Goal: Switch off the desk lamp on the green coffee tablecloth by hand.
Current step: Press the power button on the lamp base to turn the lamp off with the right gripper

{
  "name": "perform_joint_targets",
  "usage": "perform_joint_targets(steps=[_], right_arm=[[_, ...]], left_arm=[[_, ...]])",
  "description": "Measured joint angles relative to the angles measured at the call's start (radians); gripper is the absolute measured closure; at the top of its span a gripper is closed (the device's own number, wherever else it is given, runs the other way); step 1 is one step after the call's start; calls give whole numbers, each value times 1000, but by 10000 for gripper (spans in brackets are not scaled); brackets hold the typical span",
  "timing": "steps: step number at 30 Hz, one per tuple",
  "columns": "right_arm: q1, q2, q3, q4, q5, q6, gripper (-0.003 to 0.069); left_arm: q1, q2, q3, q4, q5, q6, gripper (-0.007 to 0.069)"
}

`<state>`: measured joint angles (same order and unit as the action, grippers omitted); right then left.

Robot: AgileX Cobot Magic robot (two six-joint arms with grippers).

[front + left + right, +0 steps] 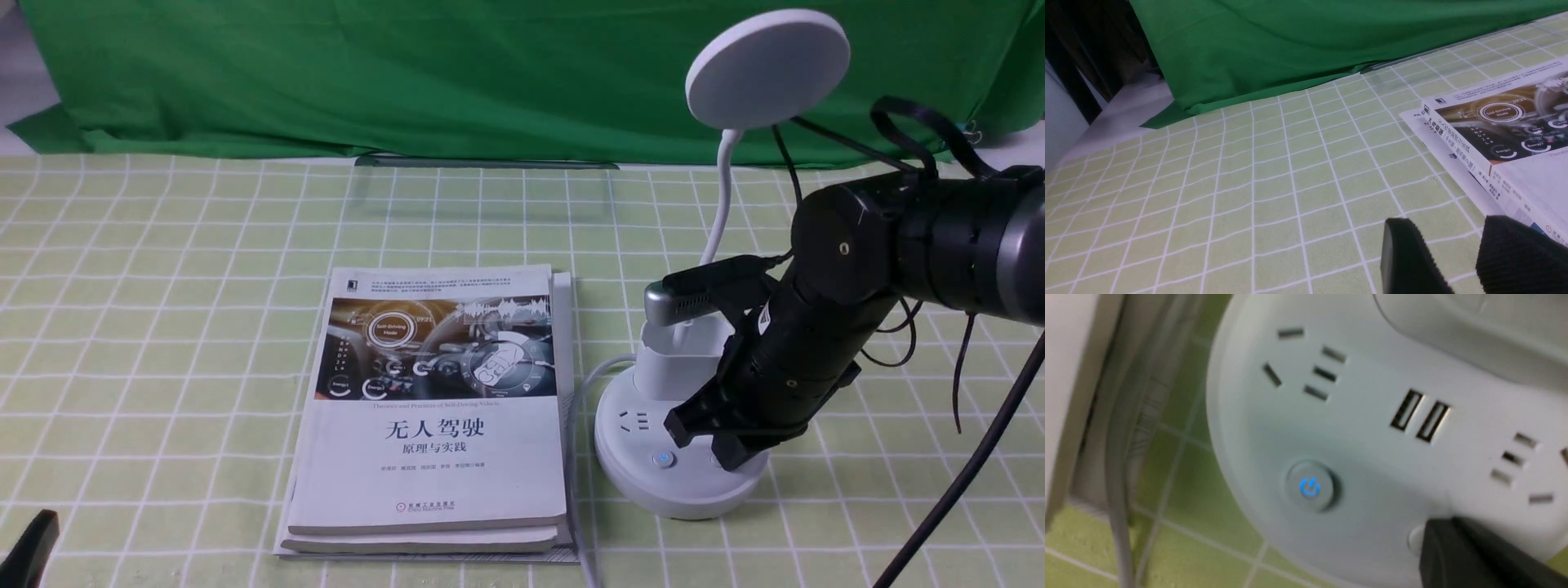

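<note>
The white desk lamp [766,67] stands on the green coffee tablecloth [163,327] at the right, with its disc head up high and its round base [645,490] low. A blue-lit power button [664,459] shows on the base, also in the right wrist view [1309,486]. My right gripper [727,456] is shut, and its tip [1439,543] rests on the base over a second, white button [1414,540] that is mostly hidden. My left gripper [1447,228] is open and empty, low over the cloth at the front left [33,543].
A stack of books [433,408] lies left of the lamp base, and its corner is well away from my left gripper [1515,134]. A white cable [584,384] runs between the books and the base. The dark green backdrop [408,73] hangs behind.
</note>
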<state>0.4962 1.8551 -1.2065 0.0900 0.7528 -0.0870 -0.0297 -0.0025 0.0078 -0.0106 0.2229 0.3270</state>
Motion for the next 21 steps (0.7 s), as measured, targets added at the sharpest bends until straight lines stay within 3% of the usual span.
perform_joint_targets(steps=[21], right_arm=[[0, -58, 9, 30, -25, -10, 612]], left_arm=[[0, 0, 0, 0, 0, 0, 382]])
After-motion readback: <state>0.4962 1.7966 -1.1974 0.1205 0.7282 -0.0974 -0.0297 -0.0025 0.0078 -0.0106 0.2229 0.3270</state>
